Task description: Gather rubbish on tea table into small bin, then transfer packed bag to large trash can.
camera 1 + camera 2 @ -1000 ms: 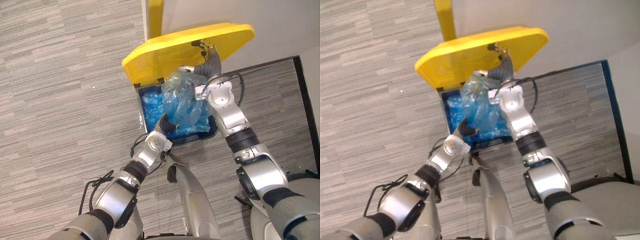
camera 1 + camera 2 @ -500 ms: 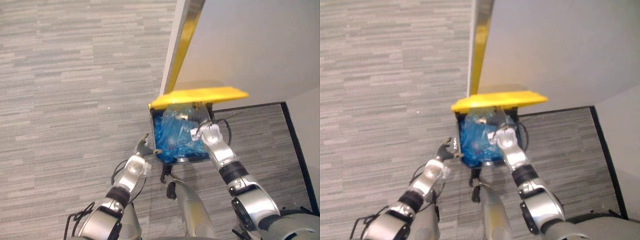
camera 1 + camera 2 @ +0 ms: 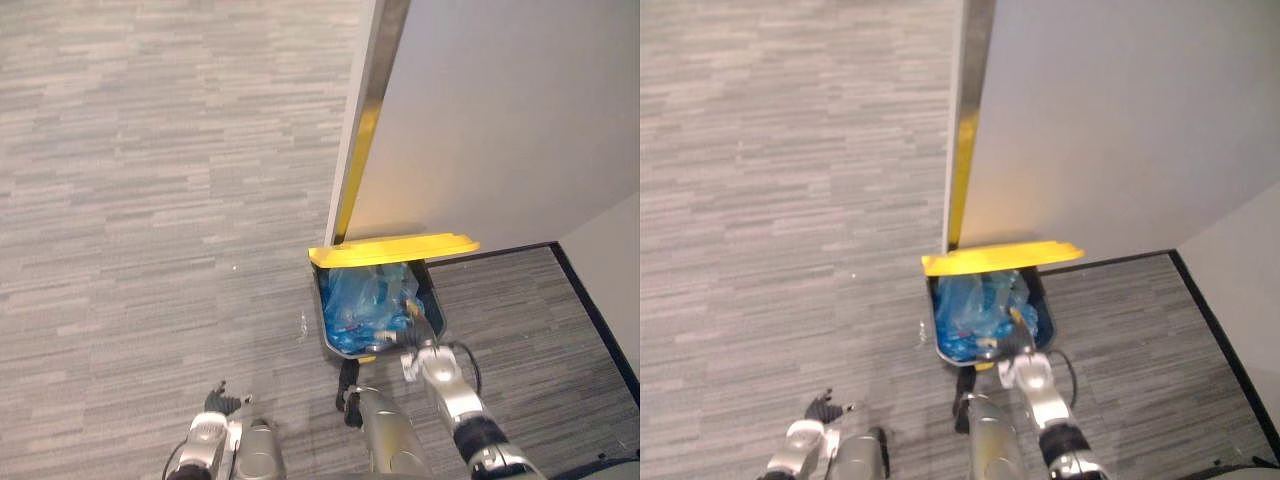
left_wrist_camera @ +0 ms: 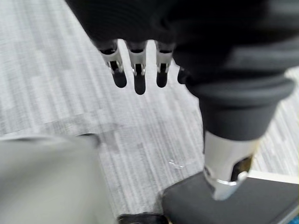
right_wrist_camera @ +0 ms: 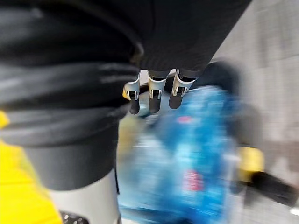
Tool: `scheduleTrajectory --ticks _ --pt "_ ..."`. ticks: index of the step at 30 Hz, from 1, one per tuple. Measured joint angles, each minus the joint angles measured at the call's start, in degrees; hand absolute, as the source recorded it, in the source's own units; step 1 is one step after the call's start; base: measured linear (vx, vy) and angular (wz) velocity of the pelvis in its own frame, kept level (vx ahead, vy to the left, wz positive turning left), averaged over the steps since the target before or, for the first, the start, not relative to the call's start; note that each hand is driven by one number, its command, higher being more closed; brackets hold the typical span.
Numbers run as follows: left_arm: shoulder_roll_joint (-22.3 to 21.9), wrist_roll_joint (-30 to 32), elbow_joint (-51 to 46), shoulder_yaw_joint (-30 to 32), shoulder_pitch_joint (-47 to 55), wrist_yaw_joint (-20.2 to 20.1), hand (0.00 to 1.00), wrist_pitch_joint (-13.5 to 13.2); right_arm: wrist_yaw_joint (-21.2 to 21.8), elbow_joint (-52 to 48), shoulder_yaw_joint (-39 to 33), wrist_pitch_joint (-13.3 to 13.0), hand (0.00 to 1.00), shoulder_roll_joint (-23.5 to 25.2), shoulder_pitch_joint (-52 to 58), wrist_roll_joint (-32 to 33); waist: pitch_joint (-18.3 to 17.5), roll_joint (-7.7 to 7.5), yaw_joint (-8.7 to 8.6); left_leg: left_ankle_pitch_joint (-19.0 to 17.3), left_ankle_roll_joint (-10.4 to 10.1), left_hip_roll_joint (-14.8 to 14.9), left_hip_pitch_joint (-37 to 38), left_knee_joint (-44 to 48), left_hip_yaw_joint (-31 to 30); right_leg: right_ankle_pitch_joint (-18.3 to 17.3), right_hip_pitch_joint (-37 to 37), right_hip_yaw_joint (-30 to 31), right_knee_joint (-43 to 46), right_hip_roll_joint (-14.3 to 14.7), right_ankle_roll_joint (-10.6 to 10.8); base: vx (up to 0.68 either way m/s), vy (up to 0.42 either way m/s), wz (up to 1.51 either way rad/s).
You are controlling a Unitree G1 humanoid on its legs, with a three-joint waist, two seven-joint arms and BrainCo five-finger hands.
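The large trash can (image 3: pixel 432 312) stands against a grey wall panel, its yellow lid (image 3: pixel 392 248) raised over the far rim. The packed blue bag (image 3: pixel 362 303) lies inside it on a blue liner, and shows past my right hand's fingers (image 5: pixel 154 95) as the blue bag (image 5: pixel 196 158). My right hand (image 3: pixel 414 318) hovers open at the can's near rim, holding nothing. My left hand (image 3: pixel 224 392) is low by my side over the carpet, its fingers (image 4: pixel 136 70) straight and empty.
Grey striped carpet (image 3: pixel 150 200) spreads to the left and ahead. The wall panel (image 3: pixel 500 120) with a yellow-edged metal post (image 3: pixel 362 150) rises behind the can. A black skirting line (image 3: pixel 590 300) runs along the right.
The view has pulled back from the can. My right hand has let go of the bag, which now sits in the can. My left hand has drawn away and dropped to my side.
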Motion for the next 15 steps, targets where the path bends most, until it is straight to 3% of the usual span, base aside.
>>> scheduleTrajectory --ticks 2,4,5,6,8,11,15 --pt "0.0 -0.5 0.0 0.4 0.8 -0.1 0.0 0.2 0.1 4.9 -3.4 0.0 0.0 2.2 3.6 -1.1 -1.9 -0.58 0.06 0.4 -0.3 -0.1 0.7 -0.4 0.0 -3.3 3.4 2.8 8.3 -1.3 1.0 -0.06 -0.058 0.05" --pt "-0.5 -0.8 0.1 1.2 0.4 -0.7 0.0 0.7 -0.1 9.2 -7.6 0.0 0.0 3.9 5.1 -1.0 -4.1 -2.19 0.09 1.1 -1.6 -0.2 0.6 -1.2 0.6 -8.7 7.6 4.2 2.3 -1.0 2.6 -0.04 -0.185 -0.2" --pt "-1.6 -0.8 0.6 2.4 -0.1 -1.0 0.0 0.8 -0.3 10.6 -9.0 0.0 0.0 3.9 4.8 -1.0 -4.9 -1.45 0.26 1.7 -1.6 0.0 0.6 -2.8 1.6 -9.0 8.8 4.5 -2.5 0.4 2.4 -0.05 -0.17 -0.63" --pt "-3.6 -0.9 1.0 3.1 -0.4 -1.1 0.0 0.8 -0.7 12.4 -9.9 0.0 0.0 3.6 4.7 -1.0 -6.2 0.02 0.63 3.0 -1.2 0.6 0.5 -5.8 2.2 -7.3 10.0 5.0 -9.9 2.7 -0.7 -0.06 -0.065 -0.71" --pt "-5.8 -1.2 1.8 3.3 -0.6 -1.7 0.0 0.8 -0.9 15.1 -13.7 0.0 0.0 3.2 3.8 -0.7 -7.5 1.93 0.24 6.0 1.1 0.4 1.2 -11.3 1.7 -3.2 11.1 5.5 -17.5 4.6 -1.2 -0.07 -0.028 -0.5" --pt "-5.8 -1.3 3.1 2.8 -1.4 -2.3 0.0 0.8 -1.2 18.2 -17.6 0.5 0.0 2.9 3.2 -0.7 -7.9 2.27 0.11 9.0 1.1 0.3 3.7 -16.7 1.4 0.2 13.5 6.0 -23.3 5.9 -1.2 -0.04 -0.008 -0.09" --pt "-4.3 -1.3 4.5 2.8 -1.0 -2.3 0.0 0.8 -1.4 19.9 -20.0 1.4 0.0 2.2 3.5 -0.9 -8.4 2.33 0.1 9.1 1.0 -0.6 3.9 -17.5 1.1 2.0 15.0 6.3 -26.3 5.6 -0.7 -0.03 0.05 0.03"
